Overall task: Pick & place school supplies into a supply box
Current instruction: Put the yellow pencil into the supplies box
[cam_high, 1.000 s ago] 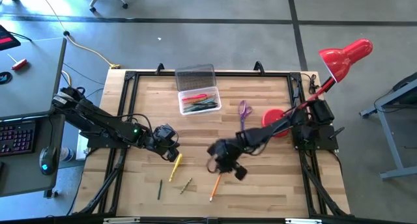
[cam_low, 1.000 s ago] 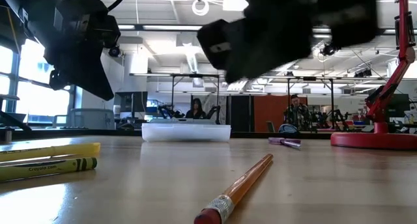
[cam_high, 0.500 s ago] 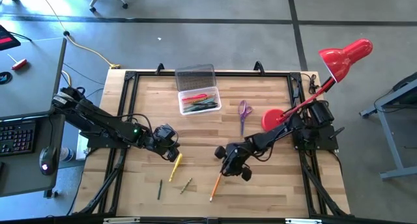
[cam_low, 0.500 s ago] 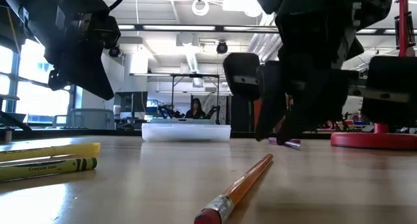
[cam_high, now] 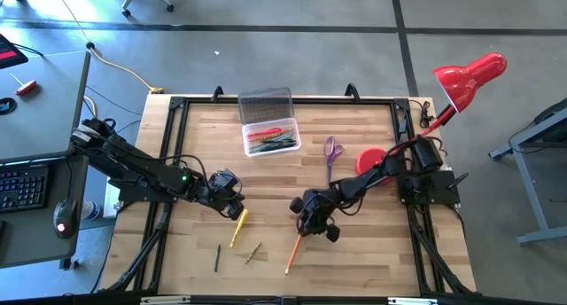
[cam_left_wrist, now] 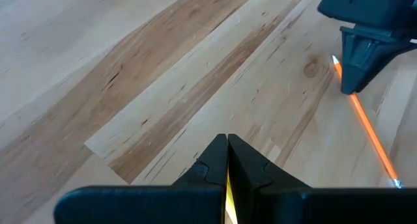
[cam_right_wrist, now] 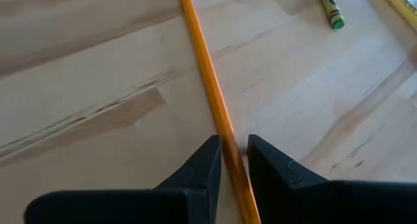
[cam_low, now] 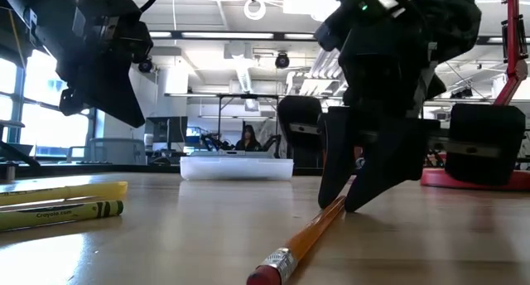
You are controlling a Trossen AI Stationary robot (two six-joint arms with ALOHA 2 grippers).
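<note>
In the high view my right gripper (cam_high: 310, 223) is open and down at the table, with its fingers on either side of the pointed far end of the orange pencil (cam_high: 295, 254). The pencil lies flat, its eraser end (cam_low: 267, 273) toward the near edge. My left gripper (cam_high: 228, 192) is shut and hovers above the upper end of a yellow pencil (cam_high: 237, 228), which lies flat. A green pencil (cam_high: 216, 257) and a short one (cam_high: 253, 251) rest nearby. The clear supply box (cam_high: 271, 138) holds pens, and its lid (cam_high: 265, 104) is open. Purple scissors (cam_high: 331, 150) lie flat. My right gripper (cam_right_wrist: 232, 151) comes from above, fingers pointing down across the orange pencil (cam_right_wrist: 207, 68) near its pointed end. One finger (cam_right_wrist: 207, 160) stands right at the pencil's side, while bare table shows beside the other. I cannot tell whether it touches. The pencil lies flat on the table.
A red desk lamp stands with its base (cam_high: 370, 160) right of the scissors and its head (cam_high: 469, 74) past the table's far right corner. A black frame (cam_high: 266, 99) edges the wooden table. A desk with a keyboard sits beyond the left edge.
My right gripper has come down from above the table until its fingertips stand at the surface around the orange pencil's far end. It also shifted slightly toward the table's right. The pencil has stayed where it was.
</note>
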